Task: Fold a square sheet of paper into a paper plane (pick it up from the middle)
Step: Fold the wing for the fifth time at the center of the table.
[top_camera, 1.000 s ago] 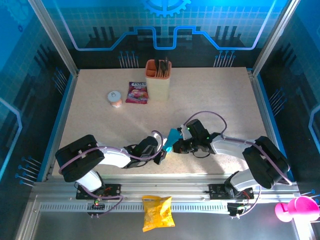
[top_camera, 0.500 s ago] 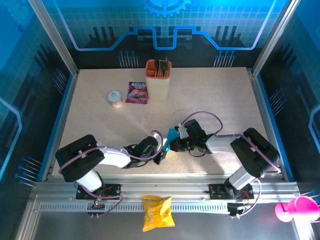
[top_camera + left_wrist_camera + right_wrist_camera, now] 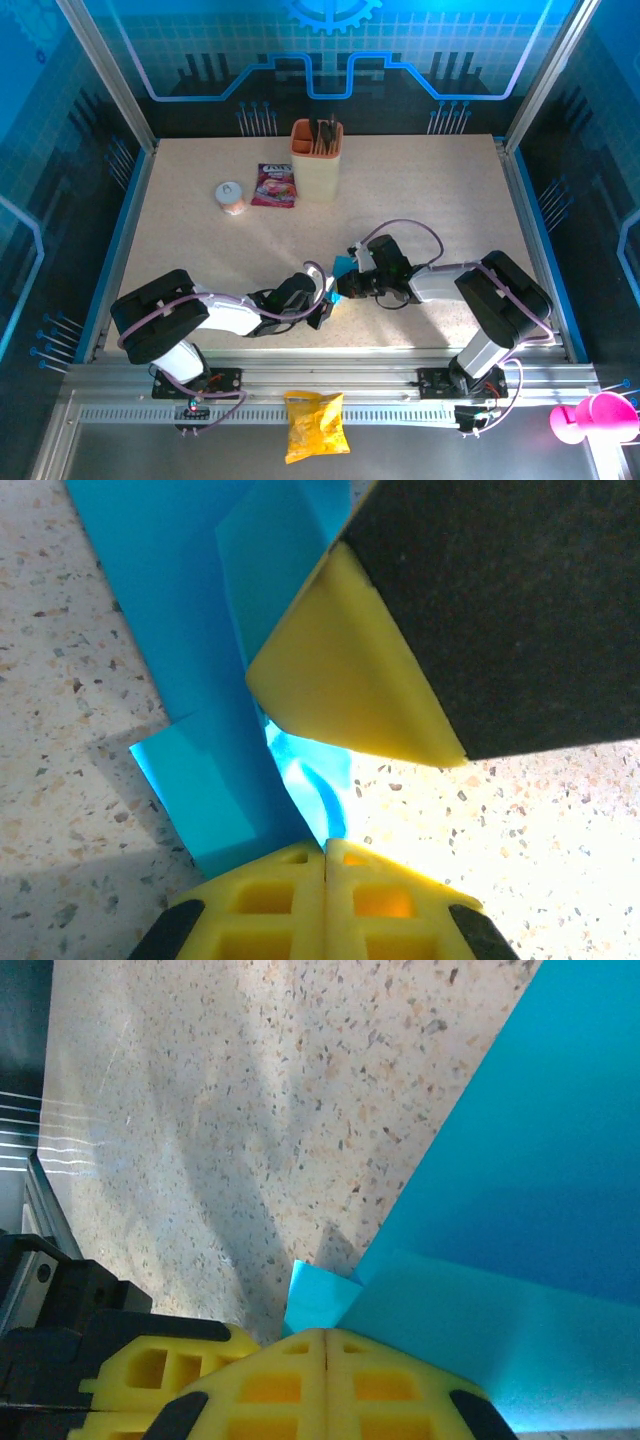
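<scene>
Blue and very thin, the partly folded square sheet of bright-blue paper [image 3: 343, 268] lies low on the speckled tabletop [image 3: 450, 200]. It is well to the near side of the tall beige-orange plastic cup [image 3: 316, 160] of dark utensils, between that cup and the arm bases. It looks almost weightless and limp where it is a single layer. Any pinch will crease it, a sideways tug could tear it, and it is smooth enough to skate over the stone-like surface. The doubled flaps seen from the wrists look stiffer, so the surest hold is probably on those layered edges or along the centre line, not on a loose corner. The left claw [image 3: 327, 852] has its yellow fingertips pressed together on a curled lip of the sheet. The right claw [image 3: 327, 1338] is likewise pinched tight on an overlapping corner. From above, the two claws almost touch, so pulling them apart unevenly risks a rip. Just beside the cup sits a flat pink-purple foil packet [image 3: 274, 185], and beyond that, farther from the cup, is a small round white-and-pink tub [image 3: 230, 196].
</scene>
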Controlling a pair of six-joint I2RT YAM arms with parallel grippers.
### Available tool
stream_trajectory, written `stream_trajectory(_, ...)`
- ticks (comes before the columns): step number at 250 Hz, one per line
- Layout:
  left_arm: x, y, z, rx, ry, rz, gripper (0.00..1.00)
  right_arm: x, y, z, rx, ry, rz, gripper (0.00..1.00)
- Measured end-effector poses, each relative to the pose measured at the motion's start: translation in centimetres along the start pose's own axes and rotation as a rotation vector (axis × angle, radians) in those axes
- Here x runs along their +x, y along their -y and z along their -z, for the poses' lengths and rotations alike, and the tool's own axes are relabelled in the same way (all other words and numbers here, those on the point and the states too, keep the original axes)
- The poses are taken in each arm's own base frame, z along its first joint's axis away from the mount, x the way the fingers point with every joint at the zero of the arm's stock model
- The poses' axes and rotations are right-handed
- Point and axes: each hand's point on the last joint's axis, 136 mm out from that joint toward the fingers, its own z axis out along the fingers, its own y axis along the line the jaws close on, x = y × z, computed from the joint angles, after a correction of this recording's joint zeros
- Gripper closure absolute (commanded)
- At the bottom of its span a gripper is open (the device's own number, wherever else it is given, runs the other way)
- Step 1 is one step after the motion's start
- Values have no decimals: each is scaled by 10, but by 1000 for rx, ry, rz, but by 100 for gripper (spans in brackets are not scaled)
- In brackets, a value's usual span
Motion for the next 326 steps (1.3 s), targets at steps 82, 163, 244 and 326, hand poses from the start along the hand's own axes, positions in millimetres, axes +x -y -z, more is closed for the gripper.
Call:
stream_trajectory(82, 0, 0, 0, 0, 0, 0, 100, -2, 6, -7, -2, -7, -22, 100)
stream_trajectory(163, 0, 0, 0, 0, 1, 0, 100, -5, 9, -15, -2, -28, -47, 100)
stream_trajectory(244, -3, -1, 10, 0, 17, 6, 80, -3, 11, -22, 1, -77, -83, 100)
stream_trajectory(326, -41, 14, 58, 56, 150, 37, 78, -2, 12, -23, -5, -84, -107, 100)
